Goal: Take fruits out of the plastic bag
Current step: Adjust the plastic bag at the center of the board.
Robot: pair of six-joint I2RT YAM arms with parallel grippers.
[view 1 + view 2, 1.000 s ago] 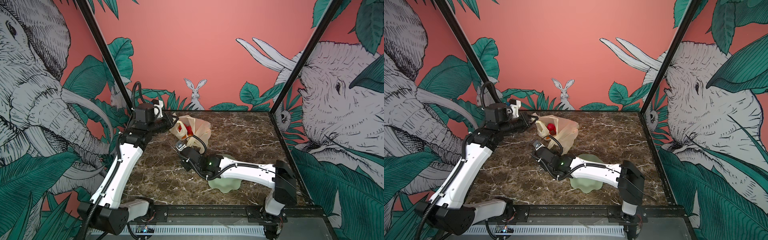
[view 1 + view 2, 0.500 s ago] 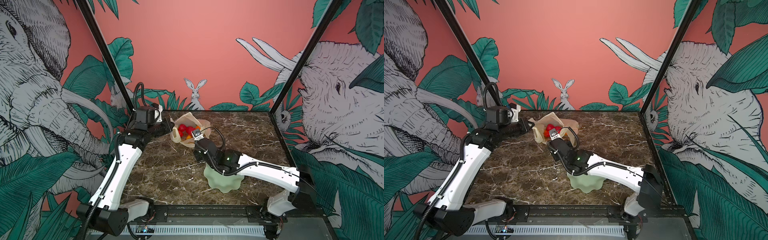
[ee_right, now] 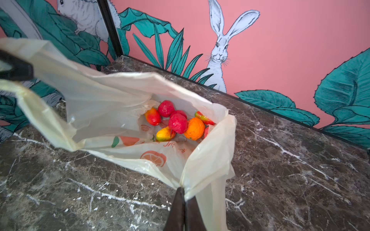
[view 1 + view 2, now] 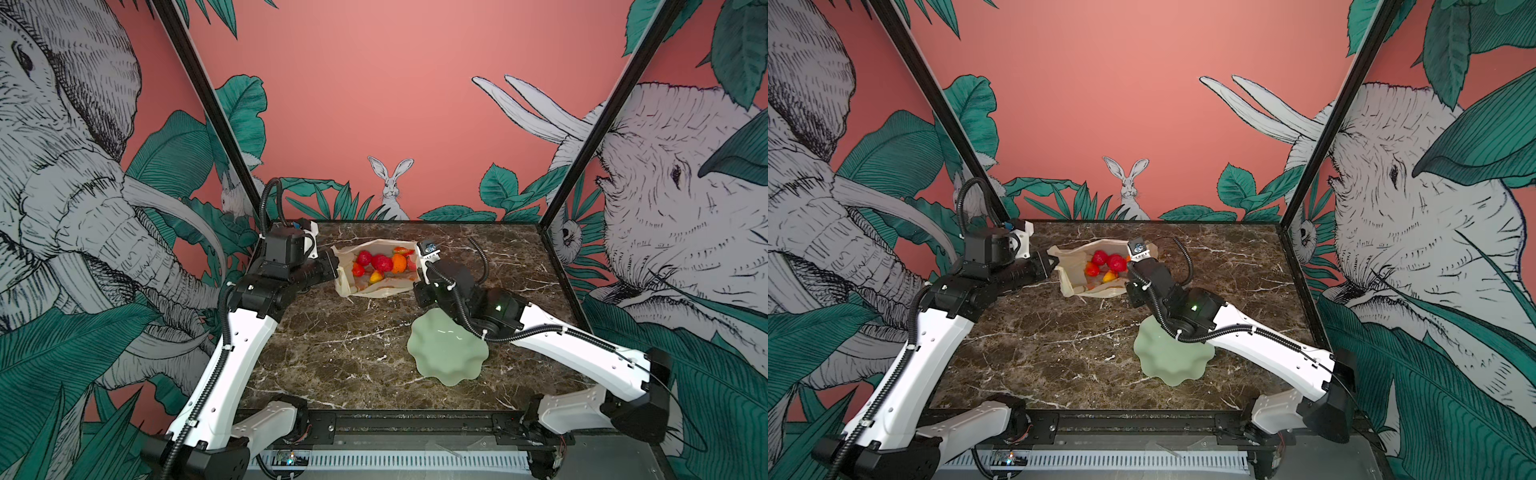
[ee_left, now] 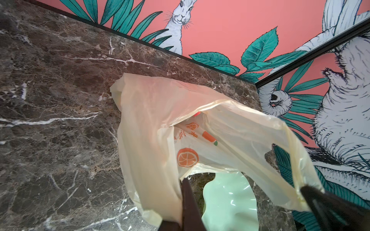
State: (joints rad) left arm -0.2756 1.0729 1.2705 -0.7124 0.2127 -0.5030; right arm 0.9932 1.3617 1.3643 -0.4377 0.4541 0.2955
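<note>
Fingers (image 3: pixel 178 210) of right gripper (image 3: pixel 182 190) clamped on plastic bag (image 3: pixel 112 96) rim, left gripper (image 5: pixel 184 182) same. Fruits (image 3: pixel 178 123) clear in right wrist; left wrist shows dish (image 5: pixel 226 200).

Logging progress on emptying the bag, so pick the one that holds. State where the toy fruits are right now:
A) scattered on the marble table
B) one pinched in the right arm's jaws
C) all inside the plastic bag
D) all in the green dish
C: the fruits lie clustered at the bottom of the plastic bag, seen through its open mouth, and none shows in the green dish.
</note>
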